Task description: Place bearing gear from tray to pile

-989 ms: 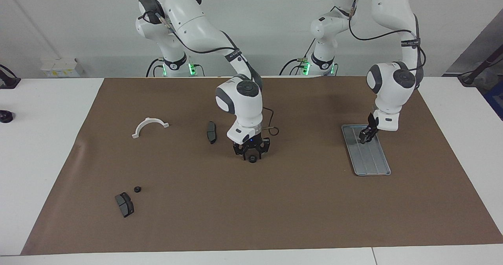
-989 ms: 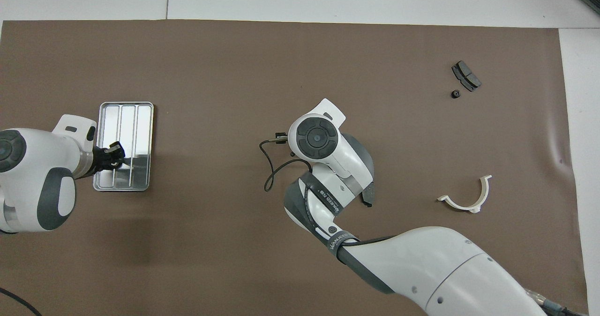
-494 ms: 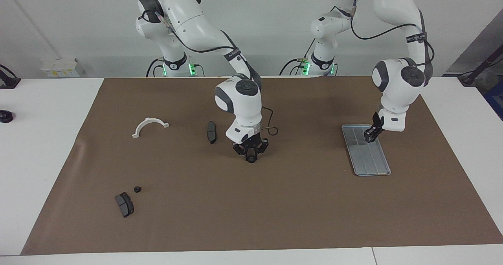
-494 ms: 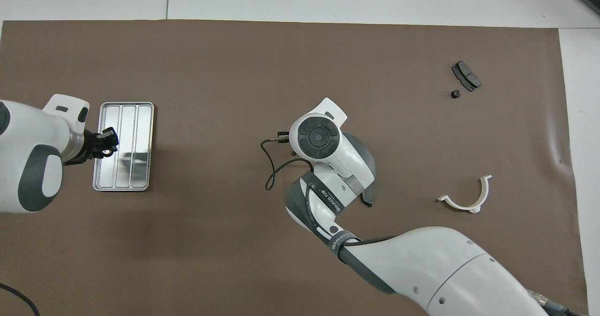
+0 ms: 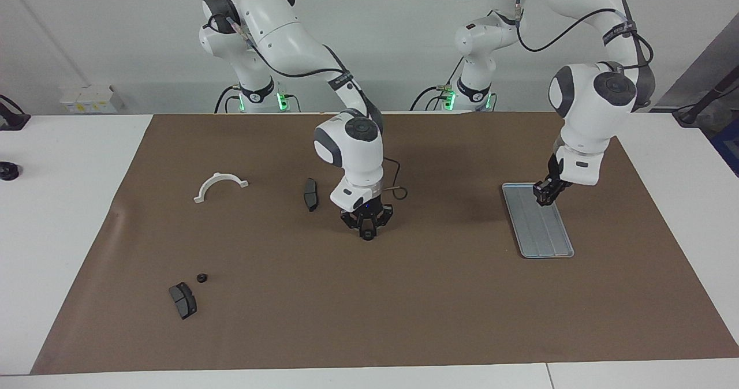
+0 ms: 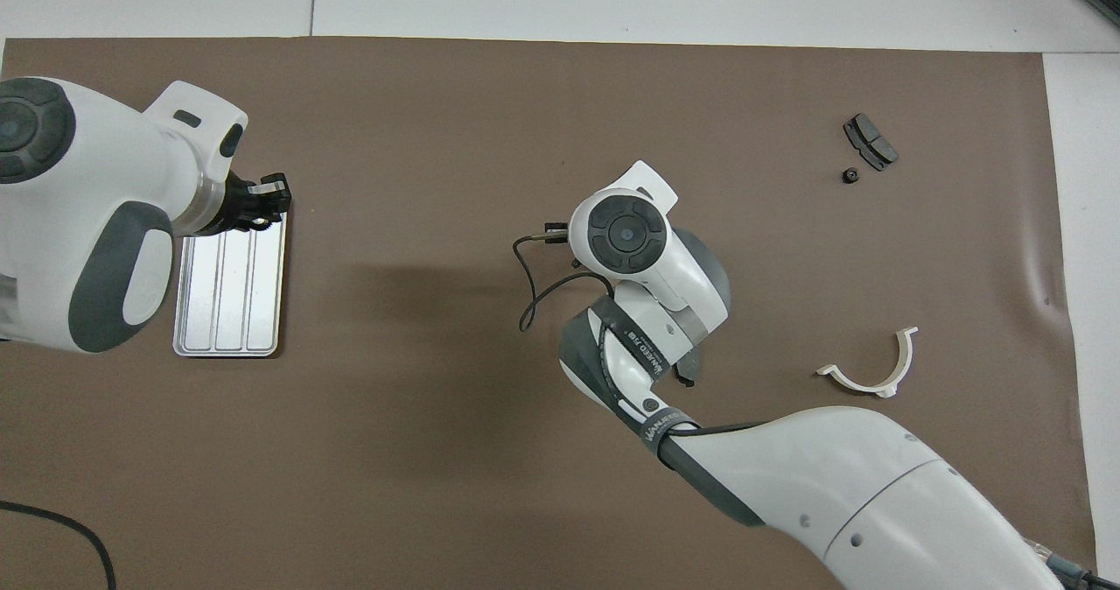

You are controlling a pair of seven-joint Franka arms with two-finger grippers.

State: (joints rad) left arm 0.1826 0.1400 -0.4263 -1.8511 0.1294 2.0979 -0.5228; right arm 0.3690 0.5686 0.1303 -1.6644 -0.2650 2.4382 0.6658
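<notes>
The silver tray (image 5: 548, 240) lies toward the left arm's end of the mat and also shows in the overhead view (image 6: 229, 310); no gear shows on it. My left gripper (image 5: 545, 195) hangs above the tray's end farther from the robots, shut on a small dark bearing gear; in the facing view it seems over the tray's other end. My right gripper (image 5: 367, 231) is over the mat's middle, shut on a black bearing gear (image 5: 367, 235). The pile, one gear (image 5: 201, 277) and a brake pad (image 5: 183, 300), lies toward the right arm's end, farther from the robots.
A white half-ring bracket (image 5: 220, 185) lies toward the right arm's end, nearer the robots than the pile. A second dark brake pad (image 5: 310, 194) lies beside the right gripper, mostly hidden under the arm in the overhead view (image 6: 689, 368). A brown mat (image 5: 369, 308) covers the table.
My left gripper has risen off the tray. My right gripper has shifted slightly toward the right arm's end with its gear.
</notes>
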